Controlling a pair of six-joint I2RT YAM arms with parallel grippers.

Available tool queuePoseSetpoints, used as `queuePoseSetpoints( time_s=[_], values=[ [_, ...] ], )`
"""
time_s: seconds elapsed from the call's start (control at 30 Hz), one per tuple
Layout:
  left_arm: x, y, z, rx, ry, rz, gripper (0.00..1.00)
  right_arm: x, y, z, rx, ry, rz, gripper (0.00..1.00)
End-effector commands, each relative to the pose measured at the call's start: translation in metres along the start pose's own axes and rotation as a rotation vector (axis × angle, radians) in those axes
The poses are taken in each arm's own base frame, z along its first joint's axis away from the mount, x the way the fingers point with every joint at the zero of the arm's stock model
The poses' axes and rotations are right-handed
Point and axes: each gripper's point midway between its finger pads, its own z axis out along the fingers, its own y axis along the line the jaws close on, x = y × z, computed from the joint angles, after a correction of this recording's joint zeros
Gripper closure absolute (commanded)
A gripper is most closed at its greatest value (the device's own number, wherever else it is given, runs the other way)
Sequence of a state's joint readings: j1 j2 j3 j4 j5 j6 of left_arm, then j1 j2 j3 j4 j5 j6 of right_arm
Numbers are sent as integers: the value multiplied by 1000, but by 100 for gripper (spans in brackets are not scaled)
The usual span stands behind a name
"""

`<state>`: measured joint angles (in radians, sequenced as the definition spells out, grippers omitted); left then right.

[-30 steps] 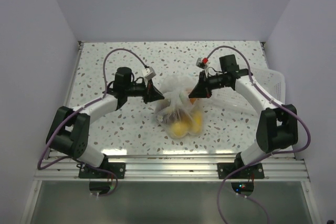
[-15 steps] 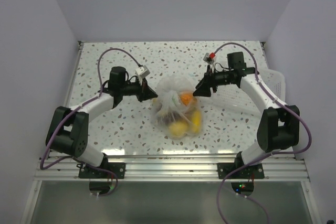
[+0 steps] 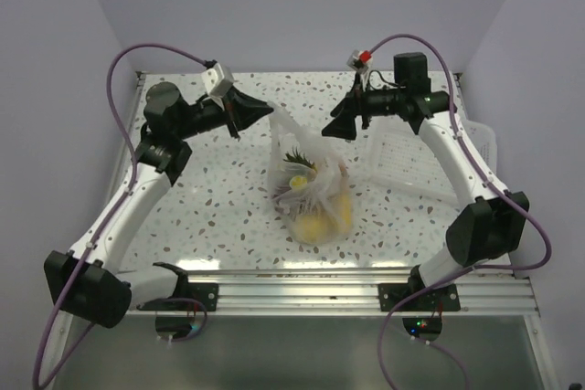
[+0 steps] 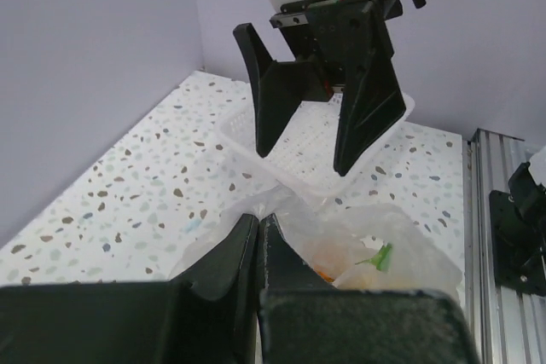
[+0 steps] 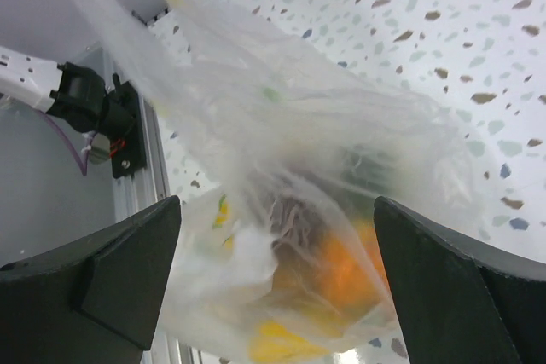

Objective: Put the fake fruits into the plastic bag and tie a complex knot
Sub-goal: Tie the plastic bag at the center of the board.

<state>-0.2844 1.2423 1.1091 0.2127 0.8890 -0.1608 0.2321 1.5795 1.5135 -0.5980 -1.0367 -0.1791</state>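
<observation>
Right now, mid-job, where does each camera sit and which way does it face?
Top external: fixed above and behind the bases, looking down on the table; both arms, the left hand and the right hand show.
Left wrist: on the left arm, facing across the plastic bag toward the open right hand; its own shut fingers pinch the film.
Right wrist: looks down between its own spread fingers at the fake fruits inside.
Shared: all three see the plastic bag; top and left wrist share the white slotted tray.

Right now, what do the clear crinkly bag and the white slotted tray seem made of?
The clear crinkly bag: thin glossy plastic film; it wrinkles and shows yellow fruit through. The white slotted tray: likely rigid plastic, duller; straight rim, even slots.
</observation>
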Motion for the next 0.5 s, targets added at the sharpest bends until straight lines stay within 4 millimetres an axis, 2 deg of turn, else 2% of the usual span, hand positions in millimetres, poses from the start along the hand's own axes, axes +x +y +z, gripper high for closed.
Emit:
queuePoseSetpoints(
  time_s=[0.0,0.1,0.13,0.2,0.23,0.27,0.3,0.37,0.4,0.43,0.47],
  values=[
    [-21,-19,3,-50,9,49,100,-58,21,-4,-4,-110,-123,1],
    [-19,-29,8,-75,31,76,100,-72,31,4,-16,-127,-174,1],
    [-18,-31,10,-80,31,64,100,-68,31,6,-17,-114,-167,1],
    [-23,-25,7,-135,18,54,100,-53,23,8,40,-71,-122,1],
    [-25,-21,6,-156,15,59,100,-48,25,3,69,-61,-106,1],
    [-27,-15,3,-199,9,64,100,-41,16,-3,129,-56,-56,1],
    [-19,-13,1,-219,33,38,100,-25,15,-5,141,-36,-7,2],
    [-13,-10,-2,-243,50,27,100,-11,30,-21,176,-15,48,1],
    [-11,-11,-2,-243,52,20,100,7,27,-22,208,12,99,1],
    [-5,-11,-3,-245,59,11,100,12,26,-25,243,9,133,1],
    [-7,-12,-4,-245,49,18,100,15,33,-30,272,-11,183,1]
  ],
)
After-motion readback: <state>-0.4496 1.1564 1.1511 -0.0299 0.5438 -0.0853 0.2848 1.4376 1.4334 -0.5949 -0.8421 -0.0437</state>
